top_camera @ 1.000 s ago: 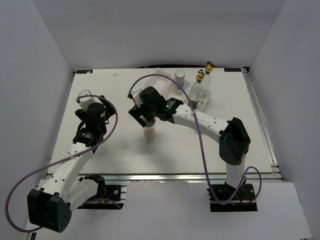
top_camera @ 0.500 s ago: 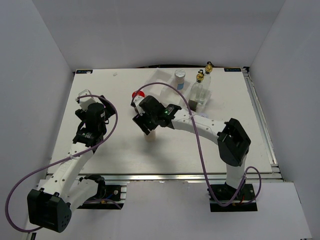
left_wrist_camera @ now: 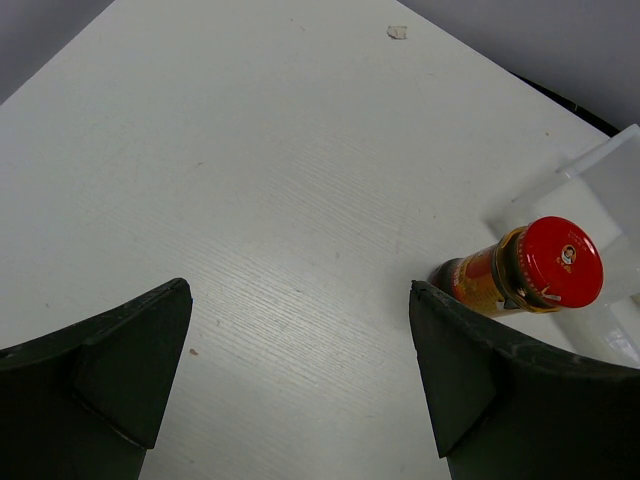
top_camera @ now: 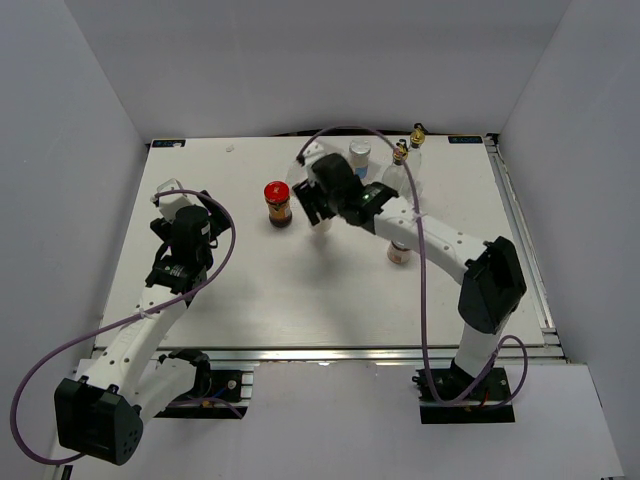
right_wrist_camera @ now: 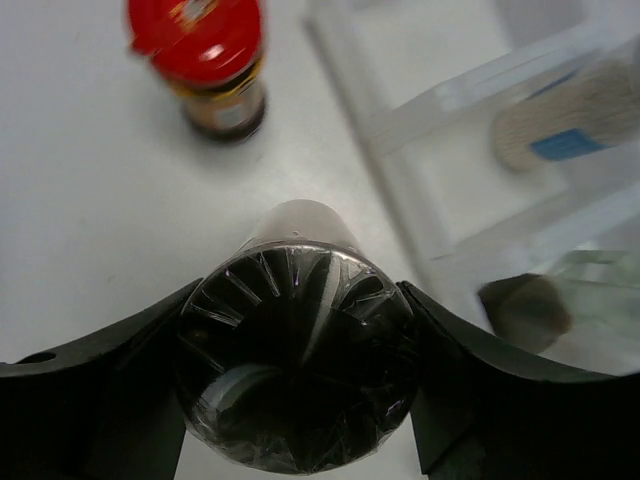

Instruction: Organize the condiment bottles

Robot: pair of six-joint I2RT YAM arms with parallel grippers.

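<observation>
The right gripper [top_camera: 318,207] is clamped on a black-capped bottle [right_wrist_camera: 298,370], whose dark, film-wrapped cap looms large in the wrist view. It sits just right of the red-lidded jar [top_camera: 278,203], beside the tray [right_wrist_camera: 420,110], and appears lifted, though its base is hidden. The left gripper [left_wrist_camera: 300,330] hangs spread, grasping nothing.

Left arm [top_camera: 130,345] and right arm [top_camera: 440,240]: white link shells with black joint housings [top_camera: 492,285], the largest of them boxy black blocks. Left cable [top_camera: 232,238]: thin, purple, hanging loose from the arm in wide loops. Right cable [top_camera: 423,300]: same purple, same gauge. Each base is on a black plate [top_camera: 500,392] with small bolts. White boxy mount [top_camera: 172,195] at the left wrist. Left gripper [left_wrist_camera: 298,330]: fingers [left_wrist_camera: 110,375] matte black, wedge-shaped, flat-faced. Right gripper [right_wrist_camera: 300,380]: fingers [right_wrist_camera: 90,400] black, smooth, with curved inner faces.
</observation>
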